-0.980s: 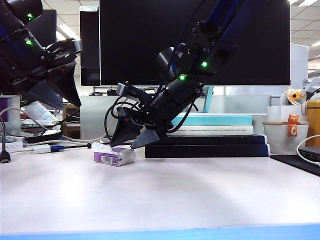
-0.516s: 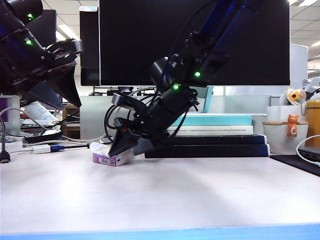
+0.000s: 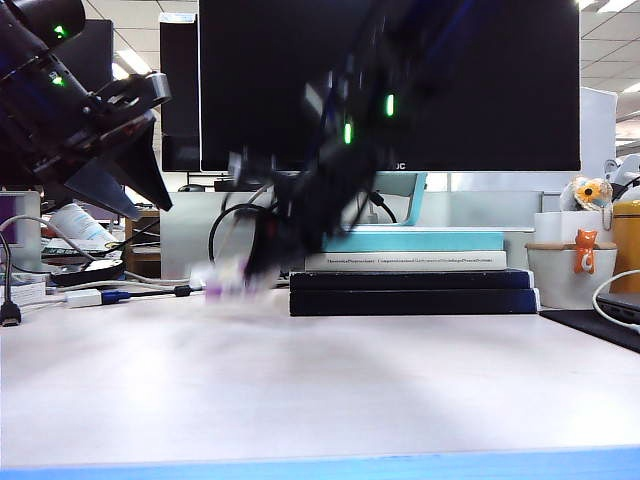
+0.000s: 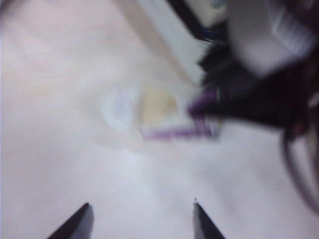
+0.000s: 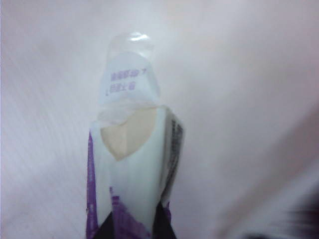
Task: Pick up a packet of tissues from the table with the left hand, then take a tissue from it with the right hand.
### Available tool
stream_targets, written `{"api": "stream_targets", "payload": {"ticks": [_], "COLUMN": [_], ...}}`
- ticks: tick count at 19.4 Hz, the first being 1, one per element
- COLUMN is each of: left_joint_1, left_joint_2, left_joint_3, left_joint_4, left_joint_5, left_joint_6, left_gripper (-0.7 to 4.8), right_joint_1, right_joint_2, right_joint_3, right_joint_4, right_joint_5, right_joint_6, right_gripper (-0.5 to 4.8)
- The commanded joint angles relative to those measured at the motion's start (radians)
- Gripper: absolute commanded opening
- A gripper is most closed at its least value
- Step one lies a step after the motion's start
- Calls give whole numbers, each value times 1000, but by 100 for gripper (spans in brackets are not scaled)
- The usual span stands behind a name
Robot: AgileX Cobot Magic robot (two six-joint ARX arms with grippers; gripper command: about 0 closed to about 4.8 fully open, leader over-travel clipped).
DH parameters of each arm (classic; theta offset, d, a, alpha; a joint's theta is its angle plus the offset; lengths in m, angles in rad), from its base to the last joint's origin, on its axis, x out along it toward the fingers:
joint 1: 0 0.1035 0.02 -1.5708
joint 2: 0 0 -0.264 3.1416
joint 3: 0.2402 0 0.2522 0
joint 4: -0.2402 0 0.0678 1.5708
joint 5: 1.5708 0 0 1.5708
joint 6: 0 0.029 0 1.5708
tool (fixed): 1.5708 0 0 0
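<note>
The packet of tissues point(image 3: 225, 276), purple and white, hangs blurred just above the table point(image 3: 350, 400), beside the books' left end. My right gripper point(image 3: 255, 262) reaches across to it and is shut on it. In the right wrist view its dark fingers point(image 5: 162, 221) pinch the pack point(image 5: 132, 164) at one end. The pack's flap point(image 5: 127, 74) is peeled open, and the tissue shows only as a cream patch point(image 5: 127, 132) in the opening. My left gripper point(image 3: 145, 205) hovers open at the upper left, apart from the pack point(image 4: 174, 132). Nothing sits between its fingertips point(image 4: 141, 205).
A stack of books point(image 3: 420, 280) lies to the right of the pack, under a large black monitor point(image 3: 400, 80). Cables and a plug point(image 3: 100, 295) lie at the left. A white cup with an orange figure point(image 3: 570, 270) stands at the right.
My right gripper has come down over the pack, shut on it and lifted it off the table; it is moving fast and blurred. The left gripper has stayed in place.
</note>
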Motion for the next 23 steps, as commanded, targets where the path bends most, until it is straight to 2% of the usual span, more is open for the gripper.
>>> {"api": "stream_targets", "payload": {"ticks": [1, 5, 8, 9, 11, 13, 15, 20, 23], "left_joint_1": [0, 0, 0, 0, 0, 0, 0, 0, 0], "left_joint_2": [-13, -63, -136, -154, -167, -167, -168, -168, -172], "left_joint_3": [1, 1, 1, 1, 1, 1, 1, 1, 1], "left_joint_4": [-10, -56, -146, -157, -160, -205, -246, -246, -246], "left_joint_5": [68, 234, 446, 492, 523, 579, 612, 719, 780], "left_joint_6": [17, 170, 345, 369, 377, 435, 472, 459, 445], "left_gripper": [267, 263, 236, 236, 212, 204, 204, 204, 202], "right_joint_1": [-4, -10, -10, -10, -8, -6, -6, -6, -6], "right_joint_2": [-92, -183, -228, -243, -279, -328, -376, -451, -451], "right_joint_3": [27, 27, 27, 26, 26, 26, 26, 26, 24], "right_joint_4": [-58, -192, -295, -325, -371, -412, -462, -625, -715], "right_joint_5": [39, 55, 69, 69, 61, 43, -35, -145, -167], "right_joint_6": [-63, -118, -166, -181, -227, -252, -277, -332, -377], "right_gripper": [17, 17, 17, 17, 16, 11, 11, 10, 8]}}
